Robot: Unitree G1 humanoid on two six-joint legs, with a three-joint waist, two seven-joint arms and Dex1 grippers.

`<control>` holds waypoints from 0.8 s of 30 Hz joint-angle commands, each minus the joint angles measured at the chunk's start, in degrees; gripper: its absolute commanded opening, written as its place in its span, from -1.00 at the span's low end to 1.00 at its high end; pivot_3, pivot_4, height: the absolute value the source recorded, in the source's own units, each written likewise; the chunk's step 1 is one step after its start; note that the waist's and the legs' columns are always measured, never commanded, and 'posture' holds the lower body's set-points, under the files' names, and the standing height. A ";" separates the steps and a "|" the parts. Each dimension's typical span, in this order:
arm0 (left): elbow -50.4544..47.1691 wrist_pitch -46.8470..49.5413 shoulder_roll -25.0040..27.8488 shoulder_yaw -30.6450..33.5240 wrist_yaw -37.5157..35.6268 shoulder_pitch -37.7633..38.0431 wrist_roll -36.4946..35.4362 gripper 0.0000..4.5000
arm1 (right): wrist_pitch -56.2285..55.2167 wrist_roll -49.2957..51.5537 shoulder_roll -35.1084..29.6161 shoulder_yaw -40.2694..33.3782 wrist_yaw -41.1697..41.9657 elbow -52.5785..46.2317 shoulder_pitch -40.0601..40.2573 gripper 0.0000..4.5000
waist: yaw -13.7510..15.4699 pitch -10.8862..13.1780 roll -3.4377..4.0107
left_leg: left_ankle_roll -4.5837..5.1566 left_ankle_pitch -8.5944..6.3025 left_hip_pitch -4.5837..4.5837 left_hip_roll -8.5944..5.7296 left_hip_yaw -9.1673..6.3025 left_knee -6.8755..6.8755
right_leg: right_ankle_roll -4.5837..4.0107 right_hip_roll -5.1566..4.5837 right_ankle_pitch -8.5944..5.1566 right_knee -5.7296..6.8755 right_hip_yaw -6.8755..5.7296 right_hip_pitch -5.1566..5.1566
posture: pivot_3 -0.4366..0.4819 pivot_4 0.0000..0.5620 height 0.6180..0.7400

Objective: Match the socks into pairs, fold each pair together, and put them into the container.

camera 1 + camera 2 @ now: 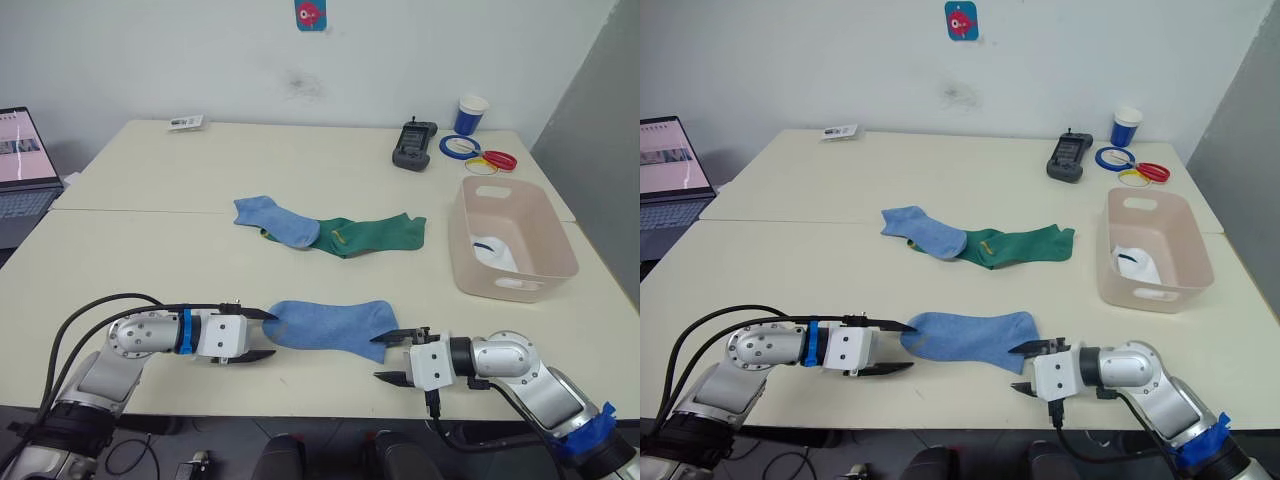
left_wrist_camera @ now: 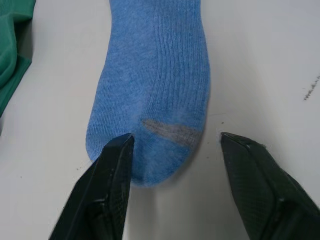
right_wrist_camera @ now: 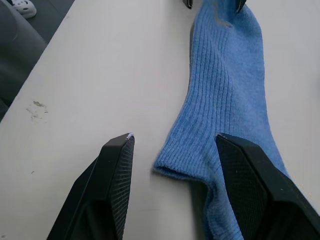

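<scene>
socks are spread over the pale table (image 1: 150, 250), and the order of things by size is taken from there: the pink-beige container (image 1: 560, 245) stands toward the right edge, and a white sock with a dark mark (image 1: 495, 250) is seen lying inside it, whether single or paired cannot be told. near the middle of the table a dark green sock (image 1: 375, 235) lies partly under a light blue sock (image 1: 275, 220), the two touching and overlapping at one end. nearer the front edge a second light blue sock (image 1: 325, 325) is laid flat on its own, well apart from the others. the left gripper (image 1: 262, 333) is held at this sock's toe end with its fingers spread wide, one black finger (image 2: 112, 170) resting on the toe and the other on bare table, nothing grasped. the right gripper (image 1: 392, 357) is set at the cuff end, likewise wide open and empty, with one finger over the cuff edge. the step in hand is judged to be the taking up of this blue sock; next, a closing of the fingers on both ends is called for, so that it can be carried to its blue partner and laid on it.
</scene>
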 commanded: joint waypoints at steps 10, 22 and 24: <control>-0.79 3.27 -0.57 -0.31 1.65 1.67 -1.35 -1.00 | -2.70 0.02 0.27 -0.87 0.49 5.91 -5.68 -0.99 | -0.06 -0.01 0.01 | 0.00 0.00 -0.01 0.02 0.00 0.02 | -0.01 0.01 0.00 0.02 0.00 0.00 | -0.05 -0.47 1.00; -35.74 44.55 16.40 11.93 -4.59 17.04 -36.99 -1.00 | 41.36 38.02 -9.45 -7.88 11.34 -23.35 -4.94 -0.99 | -0.24 0.15 -0.05 | -0.01 0.00 -0.12 0.57 -0.14 0.02 | -0.07 0.02 -0.04 0.02 -0.14 -0.05 | -0.05 -0.47 1.00; -38.86 52.53 20.86 15.17 -6.06 18.75 -43.22 -1.00 | 50.26 45.13 -11.66 -9.11 11.37 -26.01 -6.84 -0.99 | -0.23 0.17 0.05 | -0.02 0.01 -0.05 0.74 -0.03 0.03 | -0.10 0.04 -0.06 0.05 -0.31 0.00 | -0.05 -0.47 1.00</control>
